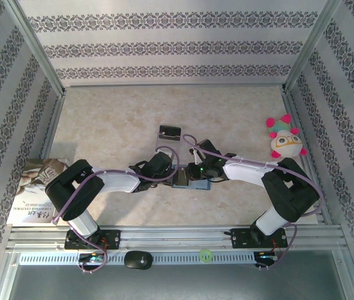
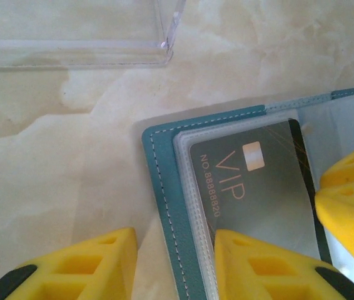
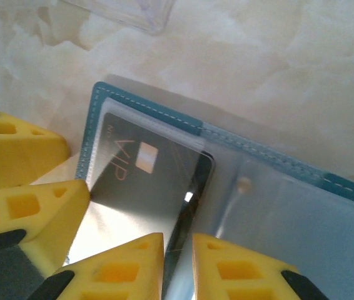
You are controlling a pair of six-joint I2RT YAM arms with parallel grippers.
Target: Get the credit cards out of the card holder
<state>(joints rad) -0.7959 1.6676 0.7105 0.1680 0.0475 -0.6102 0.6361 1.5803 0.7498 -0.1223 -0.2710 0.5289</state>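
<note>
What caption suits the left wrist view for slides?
Left gripper open astride the edge of the card holder, a VIP card inside.

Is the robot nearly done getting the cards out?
Not yet. Done: the card holder lies open. In hand: the left gripper rests on it while the right gripper straddles the edge of the VIP card. To do: that card still lies in the holder.

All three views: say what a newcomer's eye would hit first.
The dark grey VIP card grabs attention, lying in the open teal card holder on the marble-look table. Bright yellow fingers crowd its edges. In the top view, a pink-and-white plush toy sits near the table's right edge.
</note>
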